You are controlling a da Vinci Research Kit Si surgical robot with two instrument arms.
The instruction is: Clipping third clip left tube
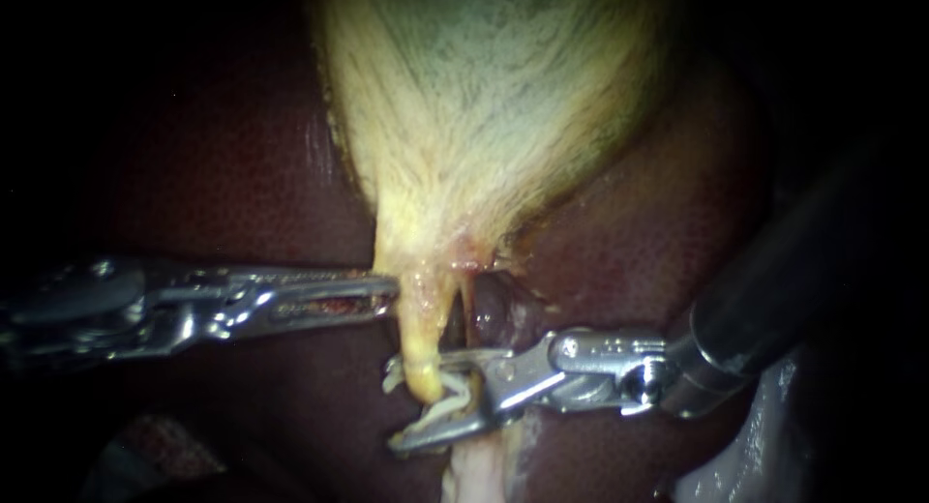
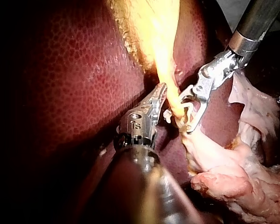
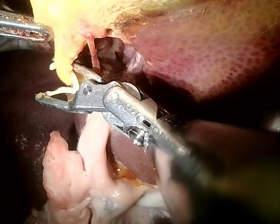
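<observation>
The pale yellow gallbladder (image 1: 484,106) narrows downward into a thin yellow tube (image 1: 418,343), the left one. My right instrument (image 1: 411,404) comes in from the right, its jaws open astride this tube's lower end. White clip pieces (image 1: 443,406) show on the tube between the jaws. My left instrument (image 1: 390,292) comes in from the left, its jaws shut on the edge of the gallbladder's neck. The wrist views show the same: the tube (image 2: 172,100) (image 3: 65,70) lies between the right instrument's (image 2: 184,116) (image 3: 56,83) jaws, with the left instrument (image 2: 162,91) (image 3: 46,33) against the neck beside it.
Dark red liver (image 1: 213,193) surrounds the gallbladder on both sides. A dark hollow with a thin reddish strand (image 3: 91,51) lies just right of the yellow tube. Pale loose tissue (image 1: 479,469) (image 2: 224,177) hangs below the right instrument's jaws.
</observation>
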